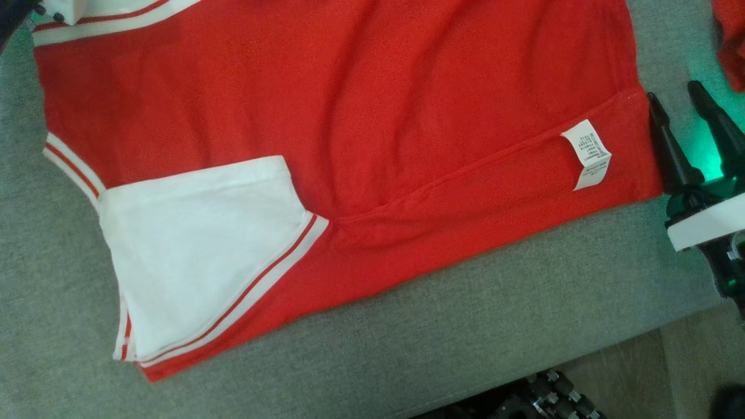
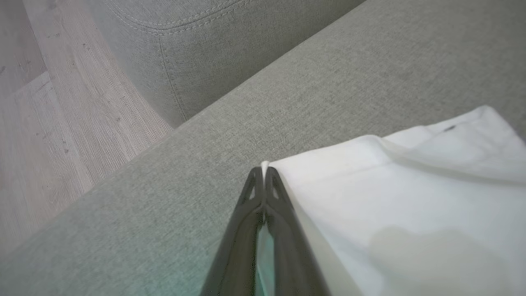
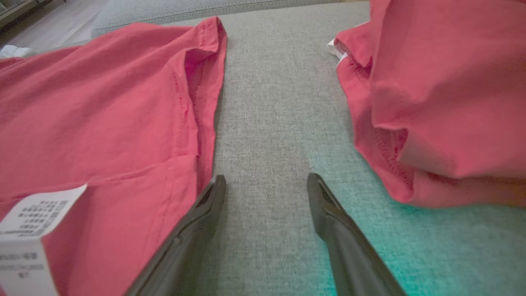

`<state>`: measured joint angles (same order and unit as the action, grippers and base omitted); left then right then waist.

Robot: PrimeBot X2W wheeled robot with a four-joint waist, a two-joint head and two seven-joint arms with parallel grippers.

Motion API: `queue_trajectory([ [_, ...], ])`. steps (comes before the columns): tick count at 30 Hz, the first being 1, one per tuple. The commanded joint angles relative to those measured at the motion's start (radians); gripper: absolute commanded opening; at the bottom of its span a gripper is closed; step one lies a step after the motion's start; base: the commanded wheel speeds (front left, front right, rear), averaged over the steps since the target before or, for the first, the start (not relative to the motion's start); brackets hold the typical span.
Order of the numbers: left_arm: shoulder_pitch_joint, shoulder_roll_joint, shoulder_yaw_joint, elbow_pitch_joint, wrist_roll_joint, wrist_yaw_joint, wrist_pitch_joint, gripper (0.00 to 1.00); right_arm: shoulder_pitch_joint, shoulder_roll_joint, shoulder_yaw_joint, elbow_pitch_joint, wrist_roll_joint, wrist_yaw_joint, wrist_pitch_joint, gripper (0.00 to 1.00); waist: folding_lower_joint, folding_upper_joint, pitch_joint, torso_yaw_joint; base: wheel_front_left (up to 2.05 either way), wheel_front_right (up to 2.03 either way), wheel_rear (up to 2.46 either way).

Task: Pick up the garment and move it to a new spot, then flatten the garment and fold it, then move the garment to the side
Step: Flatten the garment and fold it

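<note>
The left gripper (image 2: 264, 169) is pinching a white corner of the garment (image 1: 361, 110) at its fingertips, probably to lift it for folding, while the right gripper (image 3: 266, 191) is poised spread over the sofa (image 3: 267, 102), the red hem (image 3: 205, 123) just to its left, likely its next hold

The garment (image 1: 349, 116) lies spread on the sofa seat (image 1: 465, 337), a second garment (image 1: 732, 46) to its right, the right gripper (image 1: 672, 92) between them.

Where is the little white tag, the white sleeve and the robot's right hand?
white tag (image 1: 586, 154): head view, middle of its printed face.
white sleeve (image 1: 198, 256): head view, middle of its cloth.
right hand (image 3: 266, 177): right wrist view, midway between its open fingertips.
</note>
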<state>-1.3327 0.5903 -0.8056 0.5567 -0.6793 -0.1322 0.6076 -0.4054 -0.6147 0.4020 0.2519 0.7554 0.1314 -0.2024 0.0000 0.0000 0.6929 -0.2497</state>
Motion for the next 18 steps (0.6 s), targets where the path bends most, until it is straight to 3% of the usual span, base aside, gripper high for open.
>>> queue_trajectory([
  [1, -0.032, 0.056, 0.016, -0.015, -0.001, 0.002, 0.001, 0.00, 0.022, -0.038, 0.012, -0.005, 0.000, -0.001, -0.001, 1.00, 0.0000, 0.0000, -0.003, 0.002, 0.00, 0.00, 0.00],
  [9, -0.083, 0.060, -0.057, -0.032, -0.005, 0.002, -0.090, 0.00, -0.170, -0.110, 0.045, -0.044, 0.039, -0.001, 0.074, 1.00, 0.0000, 0.0000, -0.022, 0.042, 0.00, 0.00, 0.00],
  [18, -0.134, 0.032, -0.120, -0.068, -0.038, 0.002, -0.141, 0.00, -0.463, -0.124, 0.187, 0.140, 0.032, -0.001, 0.228, 1.00, 0.0000, 0.0000, -0.013, 0.115, 0.00, 0.00, 0.00],
])
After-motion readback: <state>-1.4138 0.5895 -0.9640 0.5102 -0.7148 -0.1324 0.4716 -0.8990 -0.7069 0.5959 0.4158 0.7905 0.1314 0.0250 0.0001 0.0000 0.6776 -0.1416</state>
